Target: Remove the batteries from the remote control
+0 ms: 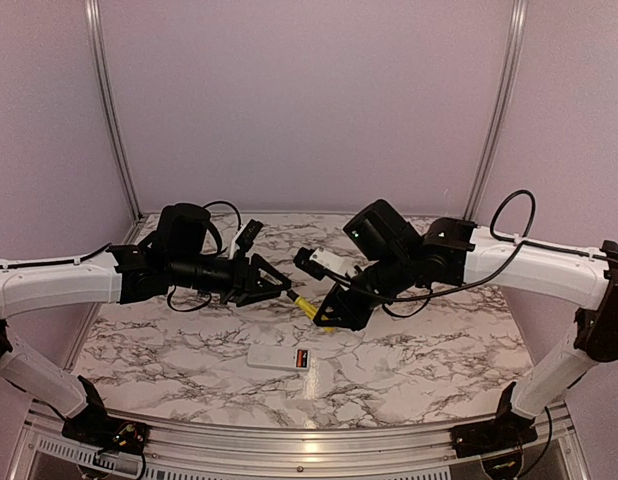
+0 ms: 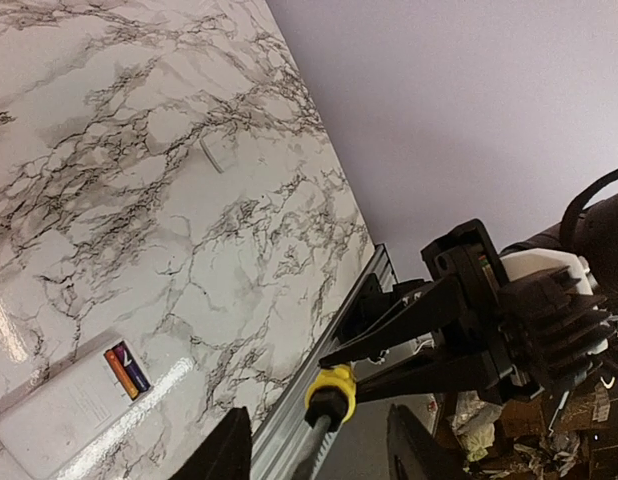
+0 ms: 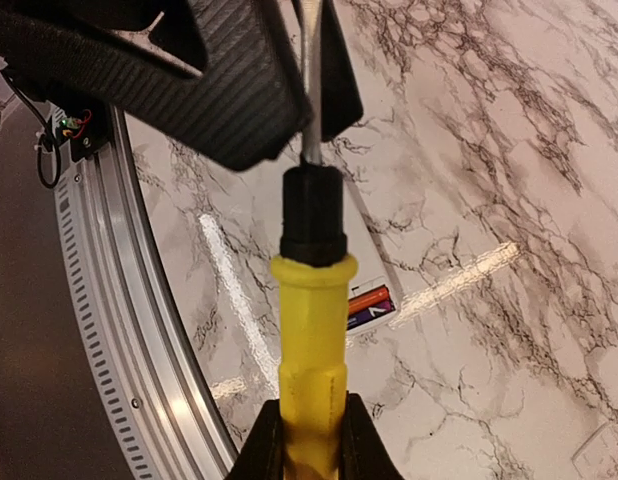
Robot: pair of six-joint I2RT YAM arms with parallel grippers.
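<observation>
The white remote control lies flat near the table's front, its bay open with the orange-red batteries inside. They also show in the left wrist view and the right wrist view. My right gripper is shut on the yellow handle of a pen-like stick, held in the air above the remote. My left gripper is open, its fingers either side of the stick's thin metal shaft without touching it.
A small white cover piece lies flat on the marble farther back; it also shows in the right wrist view. The table's metal front rail runs along the table's near edge. Lilac walls close in the back and sides.
</observation>
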